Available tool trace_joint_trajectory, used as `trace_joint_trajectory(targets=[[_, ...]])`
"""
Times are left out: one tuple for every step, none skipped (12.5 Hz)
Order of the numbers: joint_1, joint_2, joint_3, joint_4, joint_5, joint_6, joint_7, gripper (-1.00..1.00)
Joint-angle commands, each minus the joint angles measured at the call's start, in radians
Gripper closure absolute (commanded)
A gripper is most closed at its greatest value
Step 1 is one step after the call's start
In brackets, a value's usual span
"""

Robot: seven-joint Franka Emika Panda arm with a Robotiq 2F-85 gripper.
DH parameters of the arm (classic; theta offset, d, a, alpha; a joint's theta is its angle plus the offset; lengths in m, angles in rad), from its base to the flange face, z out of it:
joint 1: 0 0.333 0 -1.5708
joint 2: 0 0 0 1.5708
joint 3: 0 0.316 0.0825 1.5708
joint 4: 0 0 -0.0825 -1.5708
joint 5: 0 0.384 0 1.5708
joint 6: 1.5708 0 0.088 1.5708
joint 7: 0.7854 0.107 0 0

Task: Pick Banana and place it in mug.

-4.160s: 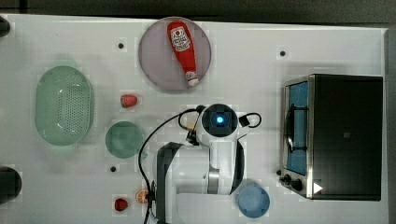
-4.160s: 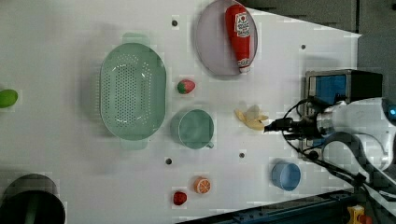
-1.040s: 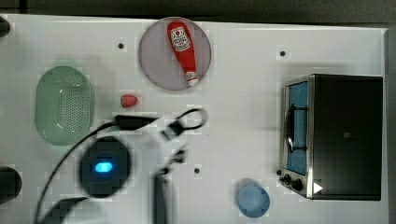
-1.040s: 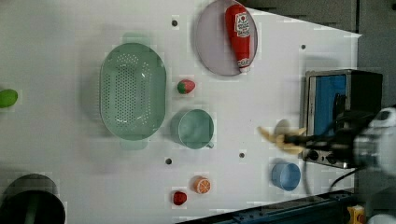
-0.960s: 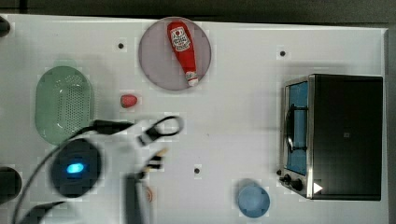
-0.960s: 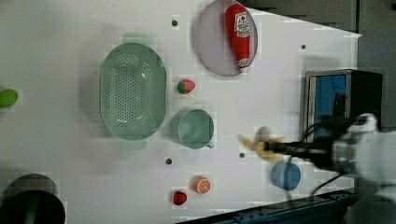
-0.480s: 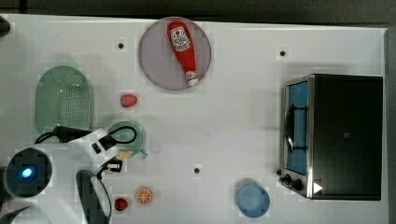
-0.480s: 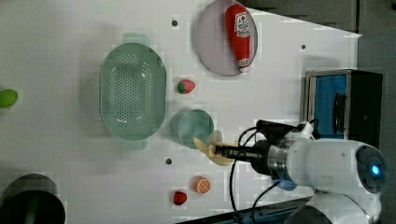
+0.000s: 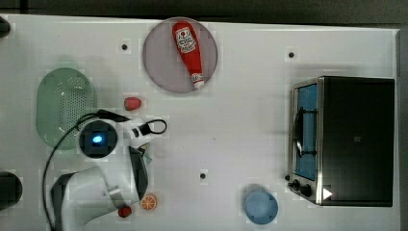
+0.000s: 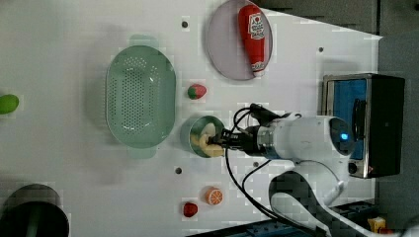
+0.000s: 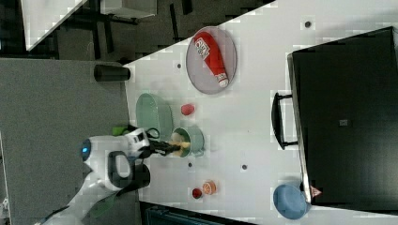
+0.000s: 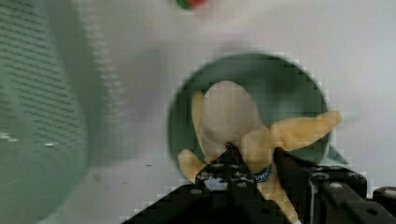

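Gripper [image 10: 222, 141] clamped tight on the banana [image 10: 206, 142], held over the mug [image 10: 195, 129] beside the basket [image 10: 141, 96]; best centre it over the opening and lower before letting go.

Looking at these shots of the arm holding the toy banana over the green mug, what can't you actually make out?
- Top view: the round teal-green mug is hidden under the arm.
- Wrist view: the pale-yellow peeled toy banana covers the mug's floor, so contact cannot be judged.
- Wrist view: the perforated green basket is blurred and cut off by the edge.
- Left view: the claw fingertips are too small to separate.
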Motion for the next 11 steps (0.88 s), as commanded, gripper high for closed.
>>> trace_joint_trajectory(targets=[[-0.003,-0.024,0.014,0.019,-0.005,0.035,0.082,-0.07],[-0.005,-0.033,0.012,0.023,-0.005,0.042,0.118,-0.42],[-0.005,-0.048,0.014,0.026,-0.005,0.032,0.134,-0.65],[-0.005,-0.070,0.014,0.025,-0.005,0.020,0.135,-0.87],[-0.004,-0.096,0.017,0.026,-0.005,0.001,0.135,-0.99],[-0.004,-0.126,0.017,0.028,-0.004,-0.008,0.135,-1.00],[-0.005,-0.165,0.014,0.032,-0.002,-0.015,0.135,-1.00],[-0.007,-0.212,0.007,0.033,0.000,-0.037,0.135,-1.00],[-0.008,-0.266,-0.007,0.035,0.001,-0.068,0.135,-1.00],[-0.011,-0.326,-0.028,0.043,0.001,-0.114,0.135,-1.00],[-0.014,-0.387,-0.057,0.057,0.001,-0.176,0.135,-1.00]])
